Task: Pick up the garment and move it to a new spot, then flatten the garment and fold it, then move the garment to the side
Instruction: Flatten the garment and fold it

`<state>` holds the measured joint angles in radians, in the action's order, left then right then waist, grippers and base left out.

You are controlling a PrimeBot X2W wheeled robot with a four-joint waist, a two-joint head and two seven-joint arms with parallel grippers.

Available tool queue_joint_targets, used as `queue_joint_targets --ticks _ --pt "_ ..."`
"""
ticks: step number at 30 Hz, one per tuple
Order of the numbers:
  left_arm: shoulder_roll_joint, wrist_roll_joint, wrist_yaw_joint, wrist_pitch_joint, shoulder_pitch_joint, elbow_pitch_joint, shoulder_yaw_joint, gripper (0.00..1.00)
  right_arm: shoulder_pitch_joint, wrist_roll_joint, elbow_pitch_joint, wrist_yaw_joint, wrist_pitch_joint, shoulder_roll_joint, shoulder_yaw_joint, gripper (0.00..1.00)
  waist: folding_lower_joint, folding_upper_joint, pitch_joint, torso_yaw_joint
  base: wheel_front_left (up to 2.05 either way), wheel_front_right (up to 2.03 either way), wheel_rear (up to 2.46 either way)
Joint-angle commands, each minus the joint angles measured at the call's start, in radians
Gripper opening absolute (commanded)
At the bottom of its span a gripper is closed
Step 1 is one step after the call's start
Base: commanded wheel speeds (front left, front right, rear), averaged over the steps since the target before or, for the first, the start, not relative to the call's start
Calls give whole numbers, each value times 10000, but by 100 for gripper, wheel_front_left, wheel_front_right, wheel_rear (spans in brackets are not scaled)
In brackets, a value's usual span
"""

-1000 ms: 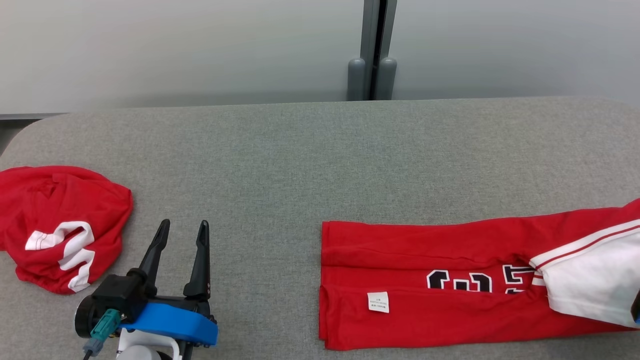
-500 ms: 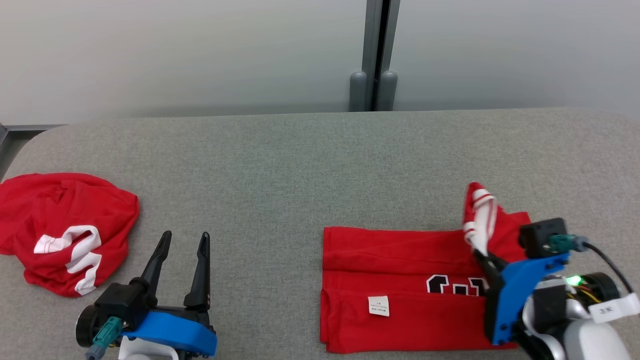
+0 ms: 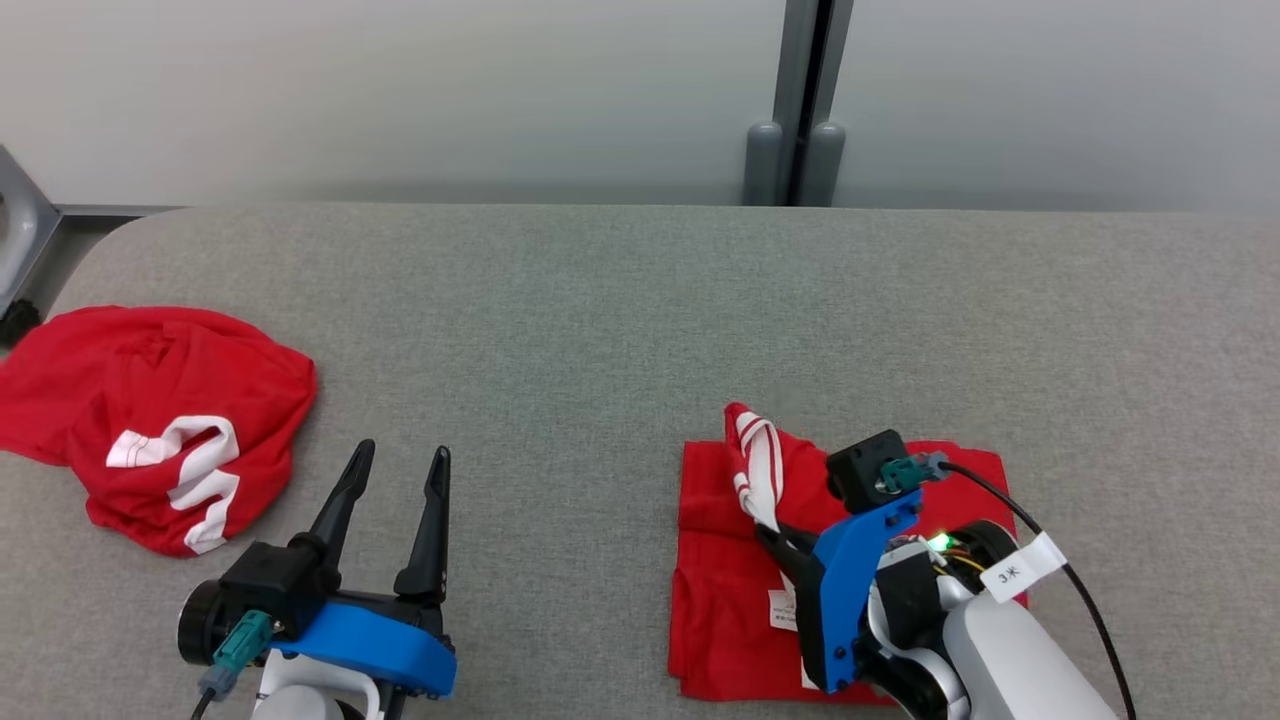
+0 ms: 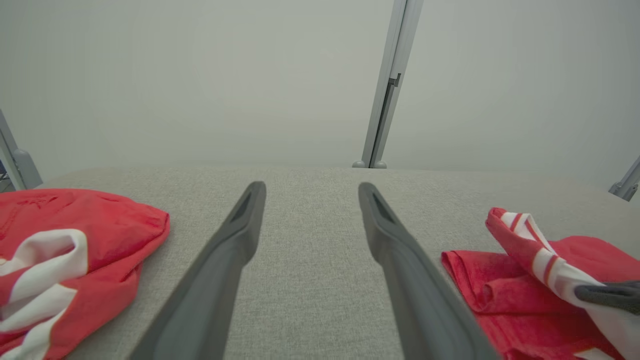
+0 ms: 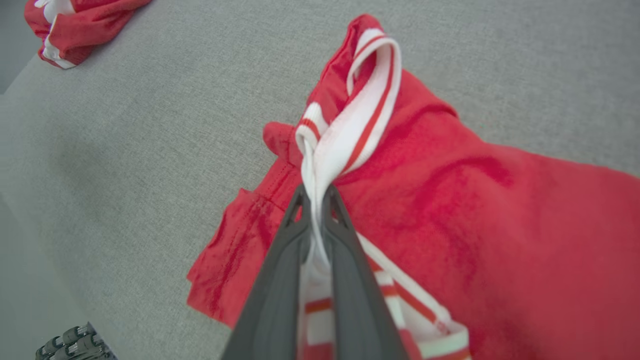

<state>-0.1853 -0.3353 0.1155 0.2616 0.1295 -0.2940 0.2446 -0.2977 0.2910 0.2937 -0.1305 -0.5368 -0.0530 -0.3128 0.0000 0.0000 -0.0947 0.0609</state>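
Red garment (image 3: 725, 600) shorter now, in right gripper (image 5: 315, 195)

Lab-like test room: grey padded table (image 3: 600, 300), frosted partition panels (image 3: 400, 90).

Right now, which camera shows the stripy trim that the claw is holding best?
The right wrist view: the stripy trim is close up and central, pinched in the right claw. The head view shows it small, poking up; the left wrist view catches it near the right edge.

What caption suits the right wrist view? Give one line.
Right gripper pinching the striped trim of the red garment above the table.
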Motion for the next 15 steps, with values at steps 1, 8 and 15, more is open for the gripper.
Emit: queue_joint_targets --ticks 1,8,15 --pt "-7 17 63 48 181 -55 74 100 -335 222 319 -5 195 22 -211 0 0 0 -87 134 0 0 0" --pt "18 -25 79 48 268 -152 148 100 -848 924 1431 -5 741 25 -654 100 0 0 -129 344 0 0 0" --pt "27 -27 17 48 62 -72 4 100 -1013 2275 502 -5 1636 17 -819 100 0 0 -30 223 0 0 0"
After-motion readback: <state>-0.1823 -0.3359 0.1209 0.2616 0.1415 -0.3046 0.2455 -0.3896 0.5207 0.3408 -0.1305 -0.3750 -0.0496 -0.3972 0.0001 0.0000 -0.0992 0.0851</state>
